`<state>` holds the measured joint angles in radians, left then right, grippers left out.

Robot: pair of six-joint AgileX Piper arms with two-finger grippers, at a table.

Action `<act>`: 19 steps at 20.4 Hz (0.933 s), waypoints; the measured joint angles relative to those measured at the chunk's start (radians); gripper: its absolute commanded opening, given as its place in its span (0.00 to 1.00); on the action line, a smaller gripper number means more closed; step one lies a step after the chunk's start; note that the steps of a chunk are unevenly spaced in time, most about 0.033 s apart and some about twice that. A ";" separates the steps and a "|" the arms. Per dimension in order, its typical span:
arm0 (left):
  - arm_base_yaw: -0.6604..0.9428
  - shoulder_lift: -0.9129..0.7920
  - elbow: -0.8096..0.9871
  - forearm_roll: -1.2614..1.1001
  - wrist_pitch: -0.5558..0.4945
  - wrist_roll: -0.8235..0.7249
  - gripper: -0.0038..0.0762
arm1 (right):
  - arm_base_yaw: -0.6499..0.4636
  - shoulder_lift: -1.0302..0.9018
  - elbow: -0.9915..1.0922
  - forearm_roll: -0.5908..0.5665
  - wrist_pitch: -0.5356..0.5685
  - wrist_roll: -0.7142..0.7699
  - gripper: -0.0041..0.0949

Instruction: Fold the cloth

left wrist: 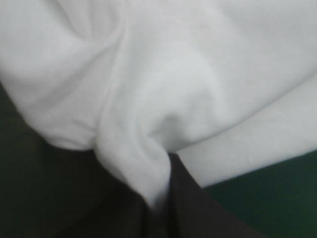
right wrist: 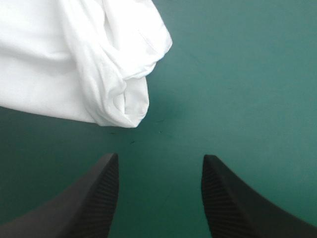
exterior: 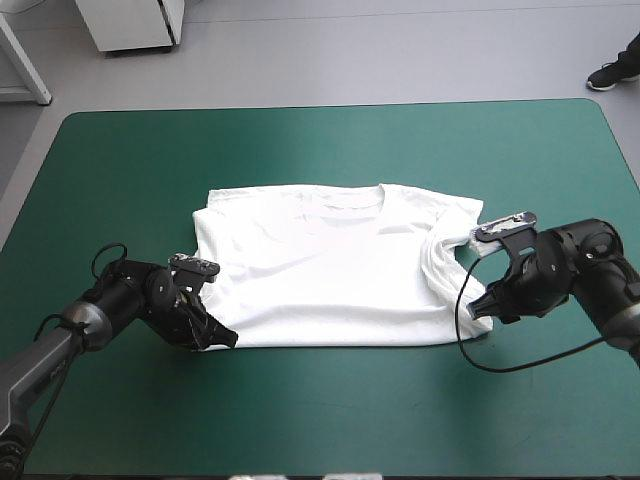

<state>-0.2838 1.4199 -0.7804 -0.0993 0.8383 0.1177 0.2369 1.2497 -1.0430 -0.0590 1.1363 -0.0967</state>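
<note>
The white T-shirt (exterior: 335, 265) lies on the teal-green cover, folded once into a wide band with the collar toward the far edge. My left gripper (exterior: 212, 335) is shut on the T-shirt at its near left corner; in the left wrist view a pinch of white cloth (left wrist: 143, 173) runs down between the black fingers (left wrist: 198, 213). My right gripper (exterior: 484, 308) is held above the near right corner. Its black fingers (right wrist: 94, 198) stand apart, open and holding nothing, with the bunched corner of the T-shirt (right wrist: 124, 94) just ahead of them.
Bare teal-green cover (exterior: 330, 410) stretches between the shirt and the near edge, and more (exterior: 330, 145) lies beyond the collar. A white cabinet stands on the floor past the far left corner.
</note>
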 measured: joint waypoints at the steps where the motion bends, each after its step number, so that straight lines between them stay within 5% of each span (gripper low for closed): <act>1: 0.000 0.000 0.000 -0.008 0.003 0.008 0.04 | 0.000 0.038 0.000 0.010 -0.020 0.000 0.54; 19: 0.000 0.010 -0.016 -0.010 0.031 0.021 0.04 | 0.000 0.340 0.000 0.130 -0.114 -0.073 0.54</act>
<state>-0.2838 1.4300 -0.7968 -0.1089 0.8696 0.1388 0.2369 1.5896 -1.0430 0.0707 1.0220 -0.1699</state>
